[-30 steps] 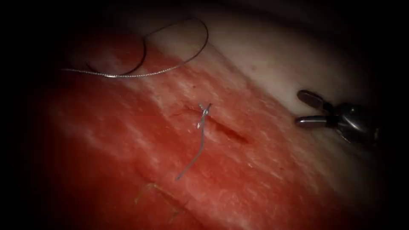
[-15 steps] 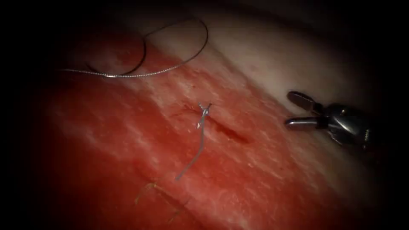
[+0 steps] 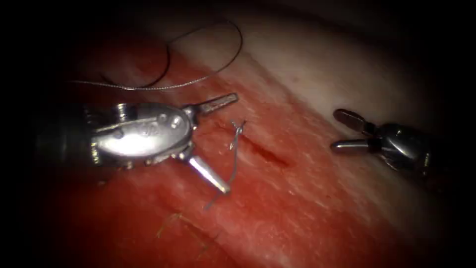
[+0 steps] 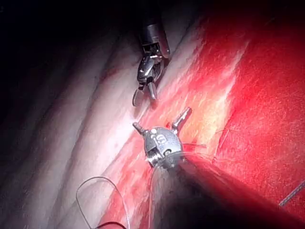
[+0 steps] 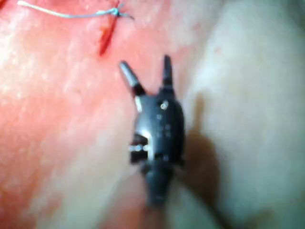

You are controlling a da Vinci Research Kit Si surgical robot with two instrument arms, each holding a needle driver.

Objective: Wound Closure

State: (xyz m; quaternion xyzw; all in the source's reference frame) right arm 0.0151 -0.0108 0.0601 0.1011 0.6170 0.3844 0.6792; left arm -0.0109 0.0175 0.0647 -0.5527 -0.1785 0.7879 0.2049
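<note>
My left tool [image 3: 231,144] reaches in from the left over the red tissue [image 3: 307,208], open wide and holding nothing. A knot [image 3: 238,127] sits on the cut [image 3: 267,154]. Its pale thread tail [image 3: 233,164] runs down past the left tool's lower jaw tip. My right tool [image 3: 336,130] hovers right of the cut over pale tissue, open and empty. The dark curved needle [image 3: 165,67] lies free on the tissue at the upper left, its thread [image 3: 233,54] looping around it. The right wrist view shows the right tool [image 5: 145,62] open short of the knot [image 5: 116,12]. The left wrist view shows the left tool [image 4: 161,120] open.
The tissue left of and around the cut is red. A pale band of tissue [image 3: 317,74] runs along the upper right. A faint yellowish strand [image 3: 171,218] lies lower left. In the left wrist view, the right tool [image 4: 145,93] sits beyond the left one.
The left tool has come in from the left with its jaws spread beside the knot's tail. The right tool drifted slightly left, then held still. Needle and thread have not moved.
</note>
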